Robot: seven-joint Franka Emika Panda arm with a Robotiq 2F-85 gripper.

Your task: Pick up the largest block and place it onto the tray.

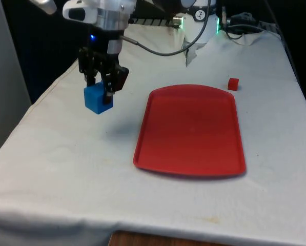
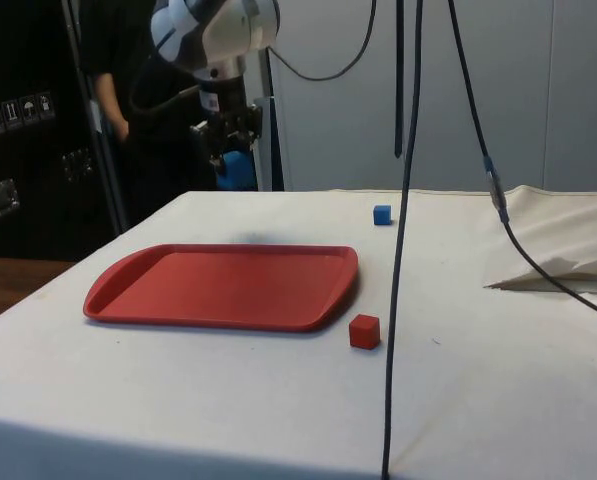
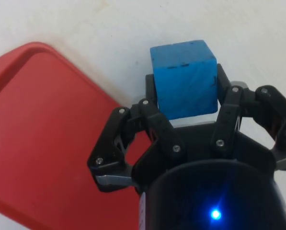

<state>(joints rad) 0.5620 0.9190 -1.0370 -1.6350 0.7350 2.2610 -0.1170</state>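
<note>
Smooth red plastic tray [image 1: 189, 130], rounded corners, lies mid-table on white cloth [image 1: 60, 164]. Black gripper [image 1: 100, 87] clamps the large blue cube [image 1: 97, 98], matte and scuffed, aloft beside the tray's edge.

Front view faces across table; side view low, at table's edge — both share red tray [image 1: 189, 128] [image 2: 223, 285]; wrist view close above.

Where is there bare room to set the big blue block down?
The red tray is bare across its whole bed. The gripper holds the large blue block above the cloth at the tray's front-view left. A small red block sits by the tray's far right corner; a small blue block lies further off.
</note>
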